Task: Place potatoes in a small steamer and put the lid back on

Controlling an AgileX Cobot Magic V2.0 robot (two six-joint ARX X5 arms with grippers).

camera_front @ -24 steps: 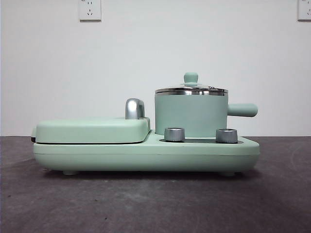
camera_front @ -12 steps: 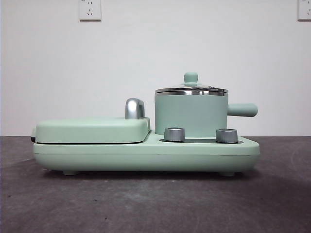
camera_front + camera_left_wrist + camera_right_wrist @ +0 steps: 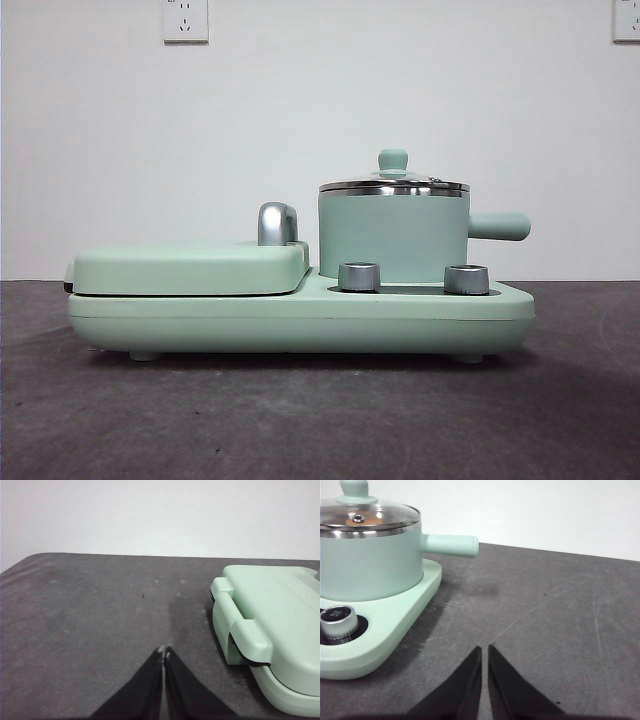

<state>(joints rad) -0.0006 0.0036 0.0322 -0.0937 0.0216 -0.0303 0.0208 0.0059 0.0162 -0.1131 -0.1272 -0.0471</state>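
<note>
Lid (image 3: 394, 184) seated on small steamer (image 3: 393, 236), we see left claw (image 3: 164, 652) and right claw (image 3: 485, 650) closed, empty, above the surface (image 3: 300, 420).

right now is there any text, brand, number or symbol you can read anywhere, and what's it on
No readable words, brands or numbers in any view.
Steel control knob on the mint-green cooker base: a small dark mark on its top, too small to read.
Flat mint-green griddle cover: faint embossed lines, not legible.
White wall sockets: only slots, no print legible.
Mint-green cylindrical pot and clear glass lid: no marking visible.
</note>
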